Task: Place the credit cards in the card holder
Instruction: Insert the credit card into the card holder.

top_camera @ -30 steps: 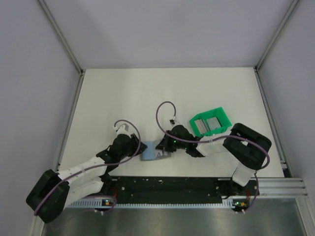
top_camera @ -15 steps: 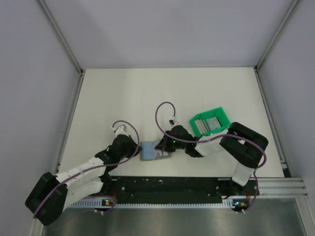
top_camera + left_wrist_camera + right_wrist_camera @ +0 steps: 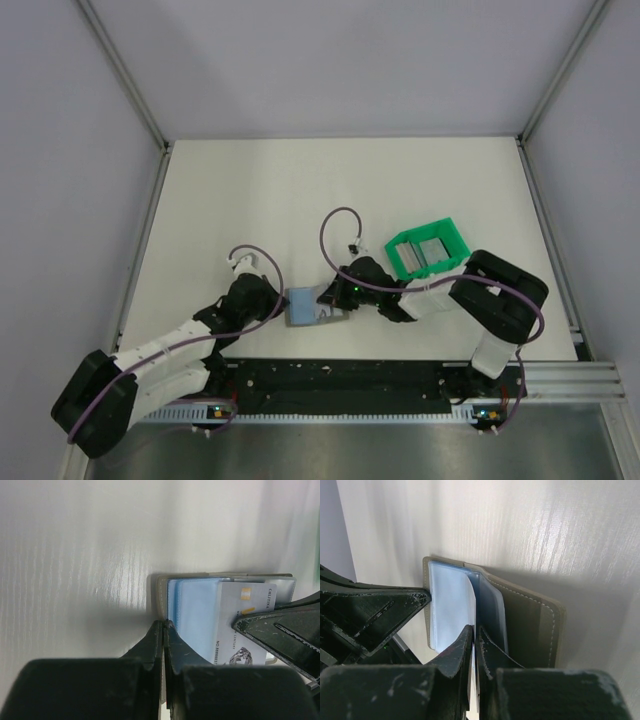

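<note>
Top: card holder (image 3: 300, 308) flat on bench (image 3: 250, 200), between left tool (image 3: 274, 305) and right tool (image 3: 333, 300). Green frame (image 3: 400, 262) is near, to the right.
Left wrist: left tool (image 3: 163, 628) pinched narrow on card holder (image 3: 192, 610) edge. Credit card (image 3: 247, 615) partway in blue pocket.
Right wrist: right tool (image 3: 474, 632) clamped on the edge-on credit card, card holder (image 3: 530, 625) open.

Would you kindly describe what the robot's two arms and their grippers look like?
The left arm and right arm alternate bulky black joints with white links; a purple cable loops along each. A green light glows on the right wrist. The left gripper and right gripper have black wedge-shaped fingers, scuffed pale at the edges.
</note>
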You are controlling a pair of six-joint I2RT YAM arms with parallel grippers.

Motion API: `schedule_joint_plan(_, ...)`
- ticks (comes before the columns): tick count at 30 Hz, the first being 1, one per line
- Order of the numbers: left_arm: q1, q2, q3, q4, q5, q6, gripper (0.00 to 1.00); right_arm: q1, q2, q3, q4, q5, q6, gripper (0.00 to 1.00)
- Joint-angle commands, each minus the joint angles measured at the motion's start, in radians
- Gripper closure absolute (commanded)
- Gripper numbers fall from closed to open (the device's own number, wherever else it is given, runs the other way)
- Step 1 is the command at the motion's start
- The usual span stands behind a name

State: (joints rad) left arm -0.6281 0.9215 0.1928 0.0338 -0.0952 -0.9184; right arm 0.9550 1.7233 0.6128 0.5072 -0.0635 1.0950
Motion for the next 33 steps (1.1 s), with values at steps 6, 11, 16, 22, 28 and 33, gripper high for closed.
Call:
schedule_joint_plan(6, 0.001, 0.02, -0.01, 0.031, 0.018, 0.0, 1.0, 0.025, 0.019, 0.031, -0.108, 0.036, -0.049, 0.92)
schedule_joint_plan(11, 0.001, 0.02, -0.021, 0.048, 0.025, -0.008, 1.0, 0.039, 0.032, 0.039, -0.067, 0.024, -0.035, 0.92)
schedule_joint_plan(16, -0.001, 0.02, -0.021, 0.049, 0.023, -0.01, 1.0, 0.048, 0.053, 0.051, -0.062, 0.007, -0.032, 0.92)
schedule_joint_plan(22, -0.001, 0.023, -0.02, 0.044, 0.014, -0.011, 1.0, 0.048, 0.019, 0.067, -0.143, 0.028, -0.064, 0.87)
schedule_joint_plan(28, -0.001, 0.025, -0.018, 0.038, 0.008, -0.01, 1.0, 0.048, -0.054, 0.103, -0.303, 0.131, -0.121, 0.63)
schedule_joint_plan(33, -0.001, 0.028, -0.016, 0.04, 0.006, -0.008, 1.0, 0.05, -0.076, 0.14, -0.398, 0.174, -0.155, 0.57)
